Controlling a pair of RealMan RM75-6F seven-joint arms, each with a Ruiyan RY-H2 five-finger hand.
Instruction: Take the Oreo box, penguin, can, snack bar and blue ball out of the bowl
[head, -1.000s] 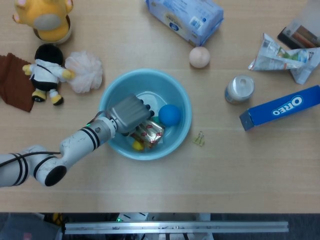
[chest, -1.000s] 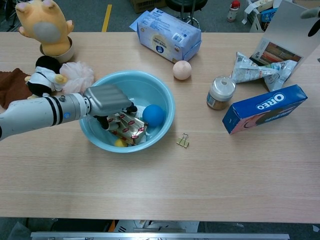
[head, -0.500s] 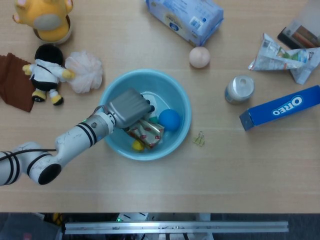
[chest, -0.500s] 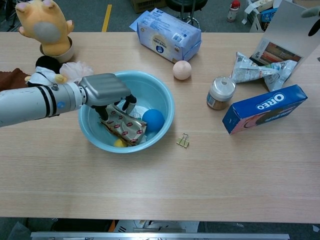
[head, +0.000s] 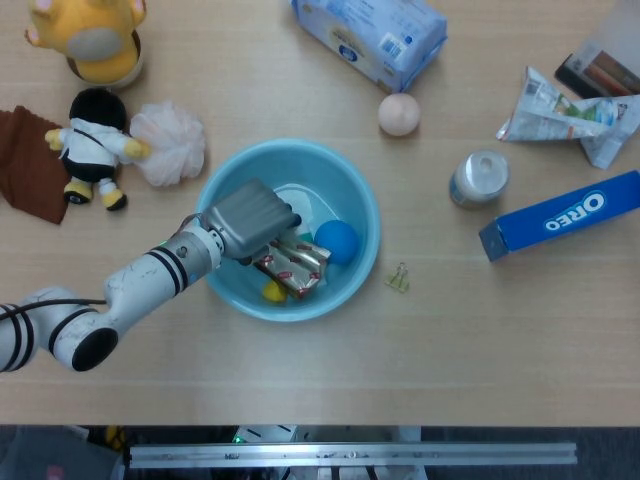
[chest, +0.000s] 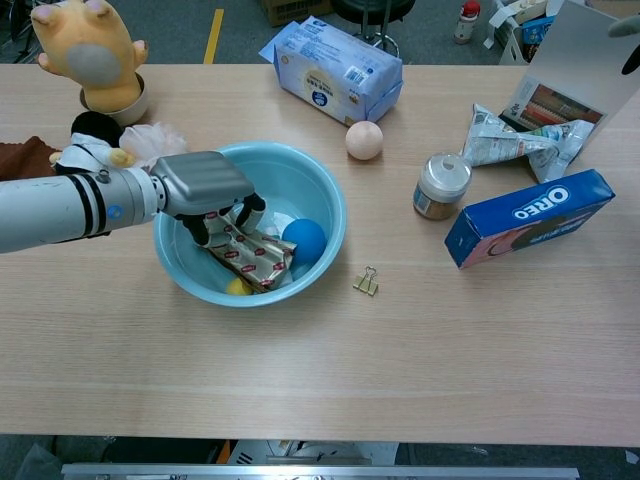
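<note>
Snack bar (chest: 247, 254) in bowl (chest: 330, 205) beside blue ball (chest: 304, 240) | left hand (chest: 205, 190) fingers grasping its wrapper — we'd lift straight up, clearing the rim | right hand unseen

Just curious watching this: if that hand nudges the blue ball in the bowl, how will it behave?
The blue ball is round and smooth, so it would probably roll. The curved wall of the bowl would likely steer it back down. Its smooth surface may slip from the left hand.
</note>
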